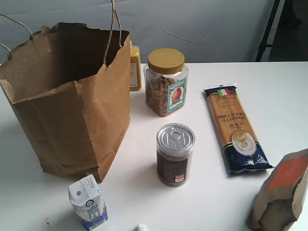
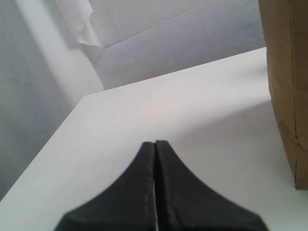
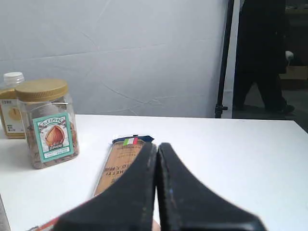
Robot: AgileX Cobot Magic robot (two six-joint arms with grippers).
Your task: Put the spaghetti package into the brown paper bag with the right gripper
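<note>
We've done nothing yet: spaghetti package [image 1: 236,130] lies on the table [image 1: 134,192], paper bag [image 1: 72,96] well apart, right gripper [image 3: 156,147] pinched together, empty.

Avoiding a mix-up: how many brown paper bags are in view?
2, exterior view: the large handled bag at left; a smaller orange-labelled pouch at the lower right edge, partly cropped.
</note>
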